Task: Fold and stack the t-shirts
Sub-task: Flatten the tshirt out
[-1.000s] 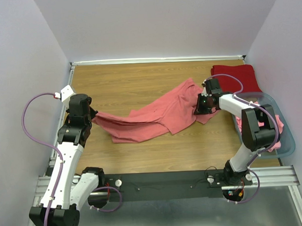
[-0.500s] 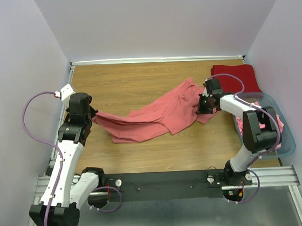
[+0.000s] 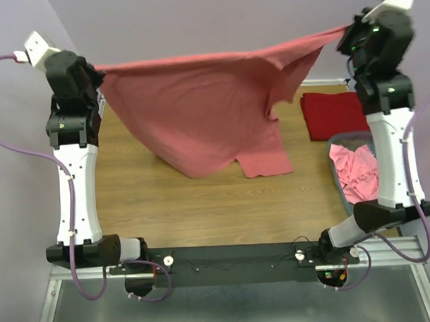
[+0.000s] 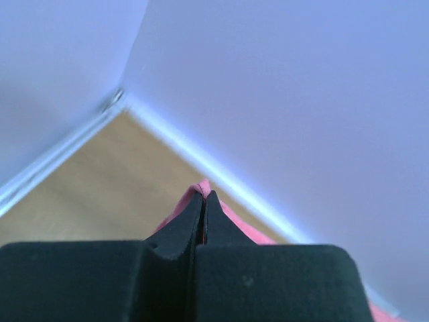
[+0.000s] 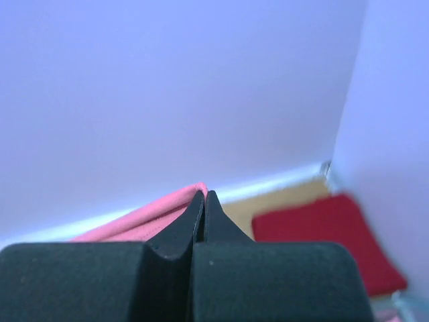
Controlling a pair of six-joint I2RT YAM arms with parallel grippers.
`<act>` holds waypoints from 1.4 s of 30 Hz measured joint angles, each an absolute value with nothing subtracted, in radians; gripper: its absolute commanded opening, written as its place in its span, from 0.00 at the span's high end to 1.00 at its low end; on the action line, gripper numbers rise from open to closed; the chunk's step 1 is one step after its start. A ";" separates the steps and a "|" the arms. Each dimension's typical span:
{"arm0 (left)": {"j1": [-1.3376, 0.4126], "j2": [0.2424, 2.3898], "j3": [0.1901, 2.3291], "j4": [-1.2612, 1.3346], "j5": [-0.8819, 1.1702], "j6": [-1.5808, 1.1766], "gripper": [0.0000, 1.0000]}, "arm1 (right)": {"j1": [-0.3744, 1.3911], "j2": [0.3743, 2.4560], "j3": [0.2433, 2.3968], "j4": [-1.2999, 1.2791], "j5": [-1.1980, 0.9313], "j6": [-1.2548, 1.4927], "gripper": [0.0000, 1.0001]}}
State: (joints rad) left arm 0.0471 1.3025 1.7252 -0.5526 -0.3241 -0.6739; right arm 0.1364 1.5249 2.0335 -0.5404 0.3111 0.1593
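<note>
Over the bench, left hand and right hand pinch the pink t-shirt. It lay bunched before, one end held up; now it hangs high.

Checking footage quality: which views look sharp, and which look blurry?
Top view: evenly lit, the hanging pink shirt crisp. Left wrist view: table and wall edge soft. Right wrist view: red shirt out of focus behind the dark fingers.

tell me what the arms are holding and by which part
One salmon-pink t-shirt stretched in the air: the left gripper pinches one end of its top edge, the right gripper the other end.
</note>
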 measured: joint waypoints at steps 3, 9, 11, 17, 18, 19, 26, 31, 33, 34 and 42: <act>0.058 1.351 1.921 -0.530 -0.296 -0.673 1.00 | 0.136 1.546 2.221 -0.534 0.353 0.118 0.99; 0.062 1.280 2.040 -0.450 -0.210 -0.659 1.00 | 0.136 1.522 2.320 -0.532 0.387 0.059 0.99; 0.064 1.245 2.033 -0.445 -0.192 -0.655 1.00 | 0.136 1.496 2.303 -0.529 0.389 0.042 0.99; 0.064 1.086 1.938 -0.458 -0.213 -0.643 1.00 | 0.136 1.352 2.228 -0.525 0.384 -0.025 0.99; 0.064 1.065 1.938 -0.464 -0.222 -0.638 1.00 | 0.136 1.318 2.226 -0.523 0.381 -0.038 0.99; 0.064 1.044 1.940 -0.468 -0.243 -0.631 1.00 | 0.136 1.298 2.226 -0.519 0.377 -0.047 0.99; 0.063 0.916 2.004 -0.471 -0.306 -0.583 1.00 | 0.136 1.158 2.294 -0.458 0.323 -0.115 0.99; 0.058 0.896 1.969 -0.424 -0.310 -0.547 1.00 | 0.136 1.158 2.300 -0.426 0.287 -0.142 0.99; 0.058 0.900 1.910 -0.410 -0.307 -0.535 1.00 | 0.136 1.180 2.268 -0.421 0.276 -0.152 0.99; 0.057 0.910 1.869 -0.407 -0.303 -0.530 1.00 | 0.136 1.189 2.259 -0.421 0.274 -0.154 0.99; 0.057 1.142 1.451 -0.310 -0.276 -0.520 1.00 | 0.136 1.378 1.993 -0.404 0.266 -0.200 0.99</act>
